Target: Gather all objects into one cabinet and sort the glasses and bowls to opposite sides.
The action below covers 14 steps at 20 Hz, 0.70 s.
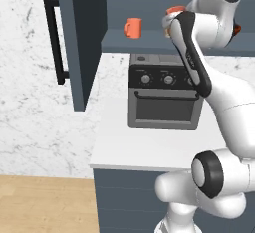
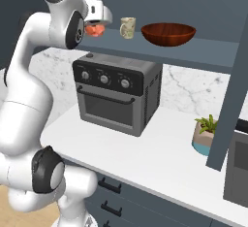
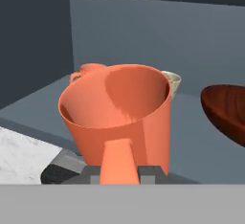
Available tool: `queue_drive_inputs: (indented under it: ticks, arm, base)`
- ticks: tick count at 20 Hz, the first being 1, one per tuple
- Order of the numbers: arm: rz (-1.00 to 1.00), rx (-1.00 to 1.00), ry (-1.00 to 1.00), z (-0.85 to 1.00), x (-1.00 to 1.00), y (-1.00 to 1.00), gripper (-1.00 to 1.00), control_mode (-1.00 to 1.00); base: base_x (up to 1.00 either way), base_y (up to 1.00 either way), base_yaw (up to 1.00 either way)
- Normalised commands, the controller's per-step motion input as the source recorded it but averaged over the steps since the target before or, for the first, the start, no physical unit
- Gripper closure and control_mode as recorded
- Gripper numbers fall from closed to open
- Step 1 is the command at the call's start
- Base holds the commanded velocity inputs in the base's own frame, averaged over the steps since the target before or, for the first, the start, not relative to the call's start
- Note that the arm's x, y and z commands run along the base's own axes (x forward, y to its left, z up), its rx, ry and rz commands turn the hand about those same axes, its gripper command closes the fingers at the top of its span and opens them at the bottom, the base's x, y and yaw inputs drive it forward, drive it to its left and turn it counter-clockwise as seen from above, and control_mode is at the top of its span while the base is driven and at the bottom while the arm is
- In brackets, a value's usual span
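My gripper is shut on the handle of an orange mug, held upright just above the front edge of the cabinet's lower shelf. The same held mug hangs under the hand in the right base view. A second orange mug stands on the shelf to the left, and its handle peeks out behind the held one. The beige cup stands mid-shelf. Right of it rests the dark red-brown bowl. The cabinet door with its black bar handle stands open at the left.
A dark toaster oven sits on the white counter directly below the shelf. A small teal plant pot stands to the right of it. Another open cabinet door hangs at the right, with a dark appliance below it.
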Motion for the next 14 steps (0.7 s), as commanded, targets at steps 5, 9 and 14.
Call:
queue_drive_inputs:
  ticks: [5, 9, 14]
  arm:
    - [-0.03, 0.04, 0.07, -0.23, 0.45, -0.07, 1.00, -1.00]
    - [-0.01, 0.19, 0.00, -0.01, 0.45, 0.39, 1.00, -1.00]
    - [0.00, 0.10, 0.00, -0.26, 0.46, 0.07, 1.00, -1.00]
  base:
    - [0.00, 0.00, 0.00]
    - [0.00, 0.00, 0.00]
    - [0.00, 0.00, 0.00]
